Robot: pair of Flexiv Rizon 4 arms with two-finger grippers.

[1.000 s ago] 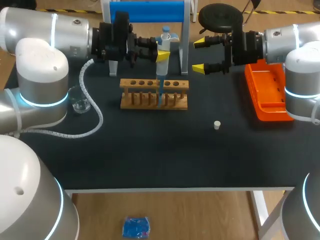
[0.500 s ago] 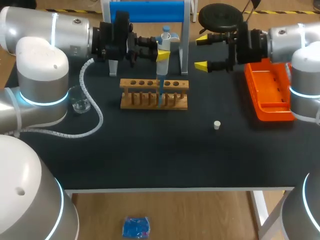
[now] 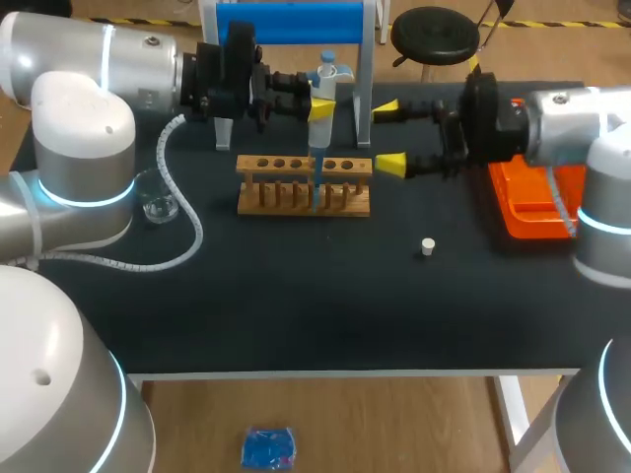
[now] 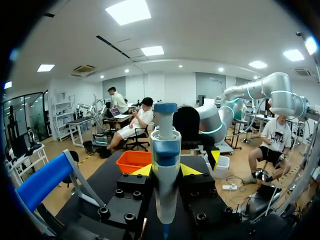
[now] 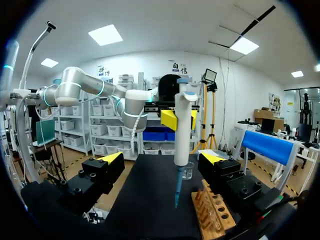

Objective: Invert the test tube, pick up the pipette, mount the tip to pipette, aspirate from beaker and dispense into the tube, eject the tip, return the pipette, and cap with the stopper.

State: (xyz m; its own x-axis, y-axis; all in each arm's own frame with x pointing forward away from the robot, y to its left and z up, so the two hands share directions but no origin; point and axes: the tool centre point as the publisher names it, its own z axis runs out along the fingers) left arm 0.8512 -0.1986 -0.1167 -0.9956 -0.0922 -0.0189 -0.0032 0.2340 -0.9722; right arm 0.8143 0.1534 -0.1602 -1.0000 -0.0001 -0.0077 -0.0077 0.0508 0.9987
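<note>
Left hand (image 3: 317,106) grips the upright pipette (image 3: 319,138) around its barrel, light, stiff, likely slippery plastic, its slender, fragile tip (image 3: 315,187) hanging below at the test tube rack (image 3: 271,197); right hand (image 3: 387,135) gapes open nearby.

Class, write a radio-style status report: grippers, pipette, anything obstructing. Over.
Left gripper shut on pipette, tip down at rack. Right gripper open beside rack. Stopper loose on table. Nothing blocking.
</note>
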